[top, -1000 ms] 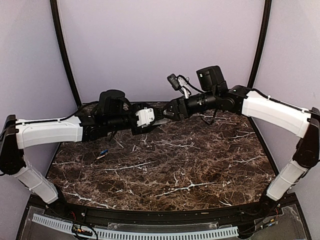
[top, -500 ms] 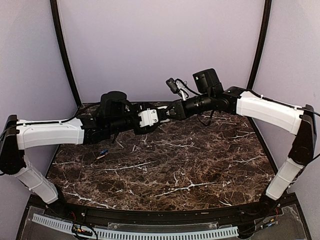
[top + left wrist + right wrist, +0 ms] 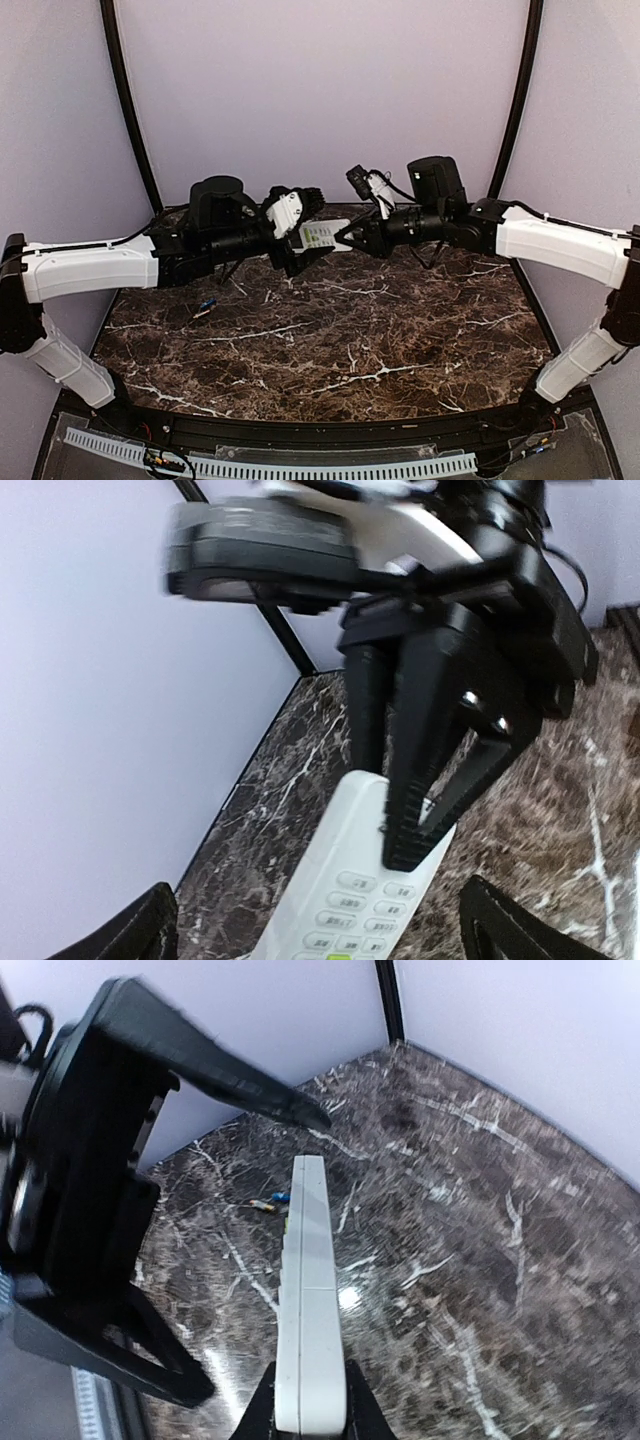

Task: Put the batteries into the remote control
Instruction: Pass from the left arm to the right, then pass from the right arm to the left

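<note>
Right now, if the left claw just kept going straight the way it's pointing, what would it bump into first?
Most likely the remote control: its near end sits between the open fingers of the left gripper. Just beyond, the right gripper clamps its far end.

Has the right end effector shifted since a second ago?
Yes. The right end effector, clamped on the remote control, has moved rightward toward the right corner post and slightly lower in view.
</note>
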`<move>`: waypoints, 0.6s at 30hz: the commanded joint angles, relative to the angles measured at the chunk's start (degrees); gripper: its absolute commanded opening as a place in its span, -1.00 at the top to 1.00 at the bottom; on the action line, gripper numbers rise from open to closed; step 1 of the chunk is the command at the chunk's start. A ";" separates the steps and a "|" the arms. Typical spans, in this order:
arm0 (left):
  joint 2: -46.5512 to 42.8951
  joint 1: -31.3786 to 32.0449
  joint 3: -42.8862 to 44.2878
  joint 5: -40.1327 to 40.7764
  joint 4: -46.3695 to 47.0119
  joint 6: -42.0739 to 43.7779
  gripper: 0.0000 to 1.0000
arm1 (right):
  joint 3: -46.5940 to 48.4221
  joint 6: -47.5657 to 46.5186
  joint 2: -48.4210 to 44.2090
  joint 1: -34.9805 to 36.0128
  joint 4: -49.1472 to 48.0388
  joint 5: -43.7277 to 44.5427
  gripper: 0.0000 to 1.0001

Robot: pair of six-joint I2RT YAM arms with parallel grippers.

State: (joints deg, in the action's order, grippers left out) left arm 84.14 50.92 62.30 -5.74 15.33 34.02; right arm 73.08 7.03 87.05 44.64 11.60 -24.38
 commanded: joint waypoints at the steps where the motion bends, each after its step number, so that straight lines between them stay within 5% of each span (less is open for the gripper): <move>1: -5.82 0.26 1.87 -5.93 2.60 -25.10 -0.96 | -9.77 -18.38 -8.14 3.04 -22.35 8.30 1.00; 10: -7.71 -1.31 6.82 2.42 -10.23 -64.83 -0.97 | -18.57 -47.75 -6.31 7.72 -45.46 25.43 1.00; 18: -8.00 -6.28 4.46 -2.28 -10.33 -79.61 -0.96 | -19.96 -64.77 0.35 11.46 -61.17 33.48 1.00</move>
State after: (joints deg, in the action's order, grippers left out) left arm 77.36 46.17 68.29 -7.11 6.74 -35.07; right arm 54.35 -46.50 86.11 54.52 -35.33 4.01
